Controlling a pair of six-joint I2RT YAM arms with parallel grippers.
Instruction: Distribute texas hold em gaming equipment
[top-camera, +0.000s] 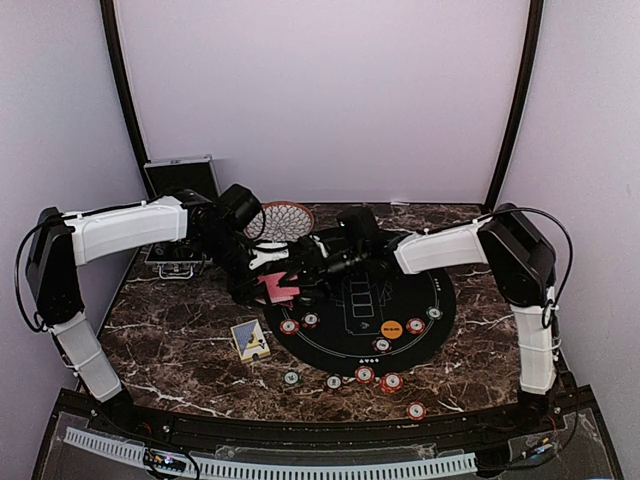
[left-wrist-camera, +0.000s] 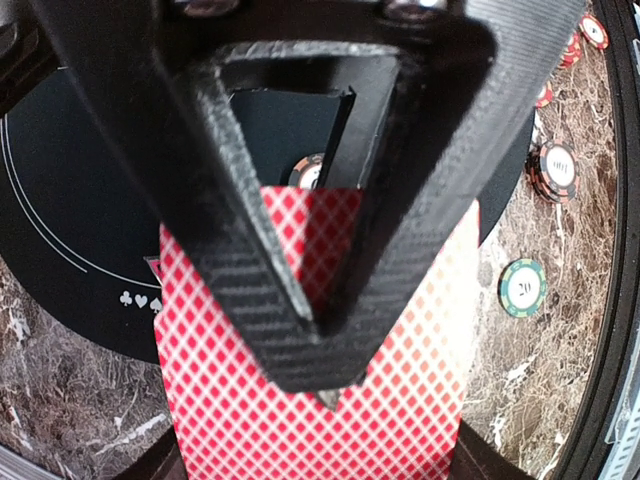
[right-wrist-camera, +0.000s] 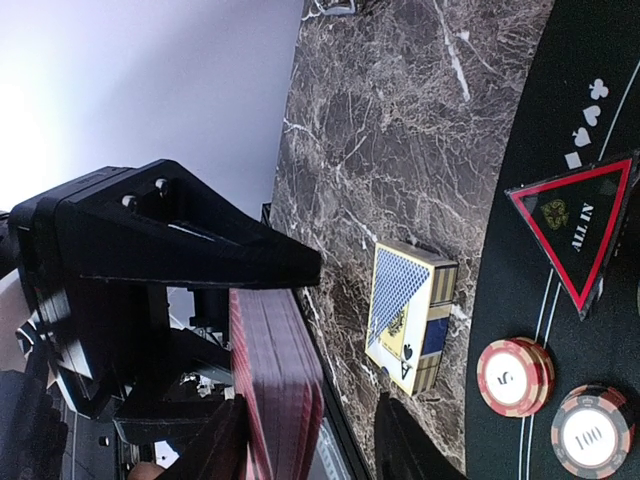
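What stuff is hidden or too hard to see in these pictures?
- Faces of the red diamond-backed playing cards: the left wrist view shows only backs, and the right claw covers their middle.
- Bottom of that card stack: cut off by the right wrist view's lower edge.
- Numbers on the small striped round chips: too small in the top view.
- Silver-edged black case: partly behind the left arm in the top view.
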